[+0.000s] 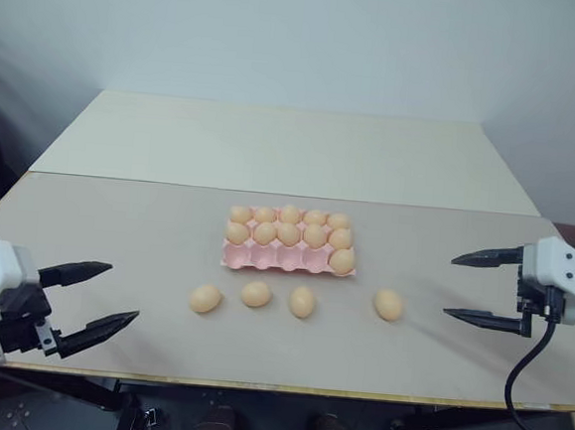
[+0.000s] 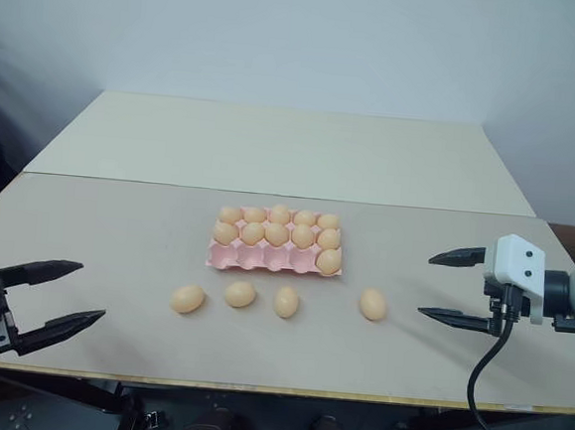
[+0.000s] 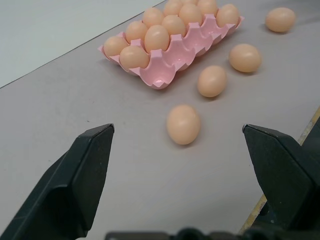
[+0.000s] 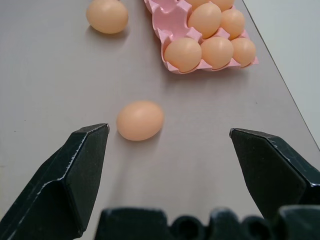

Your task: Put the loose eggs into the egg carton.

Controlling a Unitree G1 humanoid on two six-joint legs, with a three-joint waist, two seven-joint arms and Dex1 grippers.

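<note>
The pale pink egg carton (image 1: 264, 259) lies mid-table. Its two far rows are full of eggs, and its near row holds one egg (image 1: 342, 261) at the right end. Several loose eggs lie in a line in front of it: one at the left (image 1: 205, 298), two nearer the middle (image 1: 255, 294) (image 1: 303, 302), and one apart at the right (image 1: 388, 305). My left gripper (image 1: 124, 292) hovers open at the table's near left, short of the leftmost egg (image 3: 183, 124). On the right, my right gripper (image 1: 449, 286) is open, just beyond the rightmost egg (image 4: 140, 120). Both are empty.
The eggs and carton rest on a beige tabletop (image 1: 117, 231), which butts against a paler table (image 1: 293, 151) behind it. A white wall stands at the back. The table's front edge (image 1: 284, 386) runs close below the loose eggs.
</note>
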